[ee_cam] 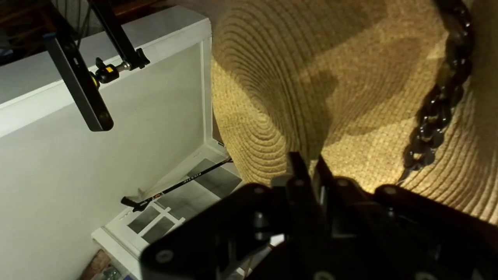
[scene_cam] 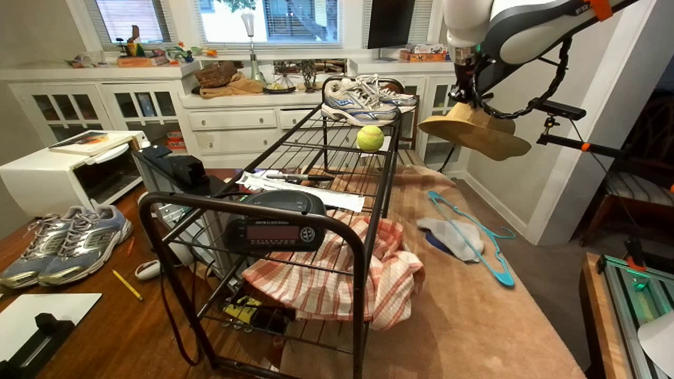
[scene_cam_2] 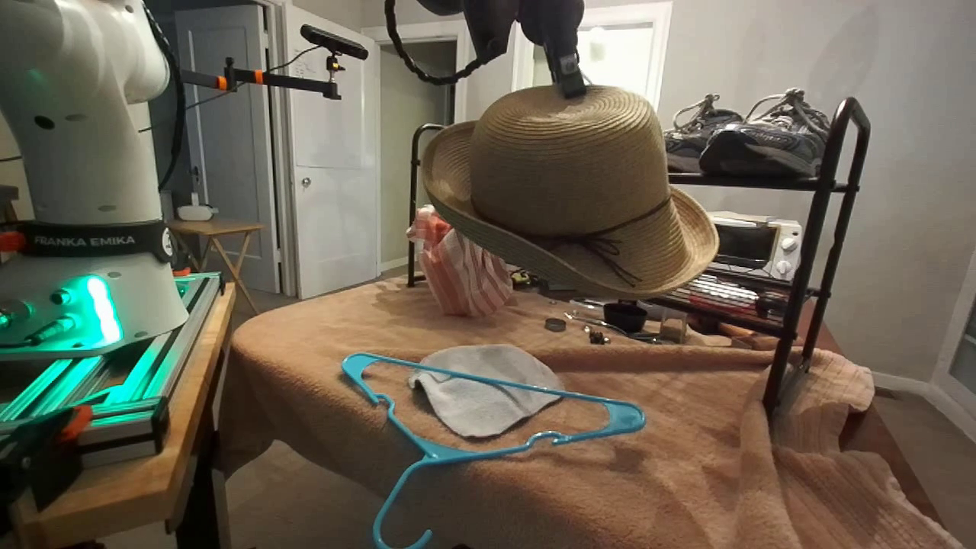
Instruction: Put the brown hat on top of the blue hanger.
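The brown hat (scene_cam: 474, 129) hangs in the air, crown up and brim down, in both exterior views (scene_cam_2: 568, 168). My gripper (scene_cam: 464, 99) is shut on the top of its crown, which also shows in an exterior view (scene_cam_2: 572, 90). In the wrist view the gripper fingers (ee_cam: 306, 159) pinch a fold of the woven hat (ee_cam: 264, 101). The blue hanger (scene_cam_2: 433, 455) lies flat on the blanket-covered table, below the hat and apart from it. Its hook sticks out over the table edge. It also shows in an exterior view (scene_cam: 504, 278); it is out of the wrist view.
A grey-white cloth (scene_cam_2: 496, 408) lies partly under the hanger. A dark metal rack (scene_cam_2: 810, 252) stands beside them, with shoes (scene_cam: 360, 102), a tennis ball (scene_cam: 370, 138) and a clock radio (scene_cam: 274, 226) on top. A striped cloth (scene_cam: 337, 284) hangs from the rack. A camera bar (scene_cam: 584, 146) juts out near the hat.
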You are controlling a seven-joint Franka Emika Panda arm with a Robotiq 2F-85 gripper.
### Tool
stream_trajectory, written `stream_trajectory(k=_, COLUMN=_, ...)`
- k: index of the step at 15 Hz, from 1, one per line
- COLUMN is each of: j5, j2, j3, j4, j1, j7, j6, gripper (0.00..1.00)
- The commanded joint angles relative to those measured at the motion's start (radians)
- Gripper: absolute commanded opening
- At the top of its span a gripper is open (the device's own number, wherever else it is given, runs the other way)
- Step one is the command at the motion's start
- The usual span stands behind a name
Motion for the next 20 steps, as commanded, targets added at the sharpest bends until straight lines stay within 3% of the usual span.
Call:
stream_trajectory(k=1, j5=0.007, j2=0.063, j3=-0.003, j4=-0.021, j1=0.007, j7=0.021, j6=0.061, gripper=0.02)
stream_trajectory(k=7, j5=0.026, j2=0.186, j3=-0.041, j4=-0.053, j1=-0.01, j7=0.025, j6=0.173, gripper=0.02)
stream_trajectory(k=12, j5=0.062, j2=0.257, j3=-0.073, j4=-0.064, j1=-0.025, j7=-0.012, j6=0.197, gripper=0.02)
stream_trajectory(k=20, j5=0.286, j2=0.293, j3=-0.089, j4=-0.129, j1=-0.041, j7=-0.273, j6=0.265, gripper=0.02)
